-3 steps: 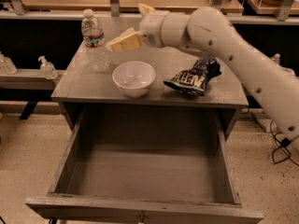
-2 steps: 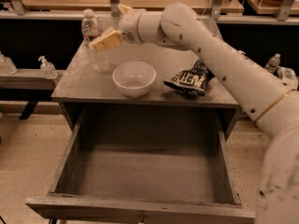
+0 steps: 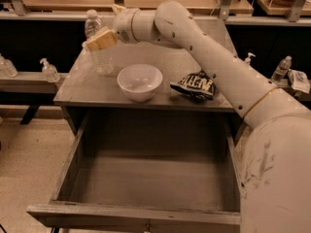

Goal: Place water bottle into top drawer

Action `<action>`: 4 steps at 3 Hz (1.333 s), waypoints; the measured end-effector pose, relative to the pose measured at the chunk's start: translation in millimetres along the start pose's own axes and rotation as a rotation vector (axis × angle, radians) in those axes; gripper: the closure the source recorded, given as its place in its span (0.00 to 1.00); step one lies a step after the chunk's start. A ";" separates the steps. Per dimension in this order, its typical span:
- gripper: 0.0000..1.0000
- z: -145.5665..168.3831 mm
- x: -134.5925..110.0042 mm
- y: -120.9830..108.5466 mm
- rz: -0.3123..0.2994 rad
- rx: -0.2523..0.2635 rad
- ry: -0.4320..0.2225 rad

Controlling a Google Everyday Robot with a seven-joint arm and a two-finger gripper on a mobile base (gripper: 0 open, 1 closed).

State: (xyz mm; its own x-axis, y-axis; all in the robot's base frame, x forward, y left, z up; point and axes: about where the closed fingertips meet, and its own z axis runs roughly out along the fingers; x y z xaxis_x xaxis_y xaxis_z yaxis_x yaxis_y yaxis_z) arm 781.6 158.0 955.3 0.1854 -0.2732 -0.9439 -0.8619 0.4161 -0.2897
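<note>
The water bottle (image 3: 103,62), clear with a white cap, stands upright at the back left of the grey cabinet top (image 3: 77,89). My gripper (image 3: 98,37) reaches in from the right at the bottle's mid height. Its tan near finger (image 3: 100,39) lies across the front of the label band and hides it. The fingers look spread, not closed on the bottle. The top drawer (image 3: 68,164) is pulled fully out below the cabinet top and is empty.
A white bowl (image 3: 140,81) sits at the front middle of the top, a black chip bag (image 3: 194,85) to its right. Pump bottles (image 3: 48,71) stand on a low shelf at left. A small clear bottle (image 3: 282,69) stands at far right.
My arm has swung left across the cabinet top, from above the bowl to the water bottle. The near finger now covers the bottle's middle. The bottle, bowl and bag have not moved.
</note>
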 end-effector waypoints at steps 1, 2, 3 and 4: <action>0.14 2.0 -0.1 1.8 0.000 -0.004 -0.001; 0.37 4.2 -0.2 3.9 0.001 -0.008 -0.001; 0.61 6.5 -0.4 5.9 0.001 -0.012 -0.002; 0.83 7.5 -3.5 7.5 0.009 -0.028 -0.051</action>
State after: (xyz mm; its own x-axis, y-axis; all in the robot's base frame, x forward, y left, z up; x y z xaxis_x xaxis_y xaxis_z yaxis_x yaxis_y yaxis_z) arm 778.0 168.5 955.3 0.2009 -0.2243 -0.9536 -0.8765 0.3935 -0.2772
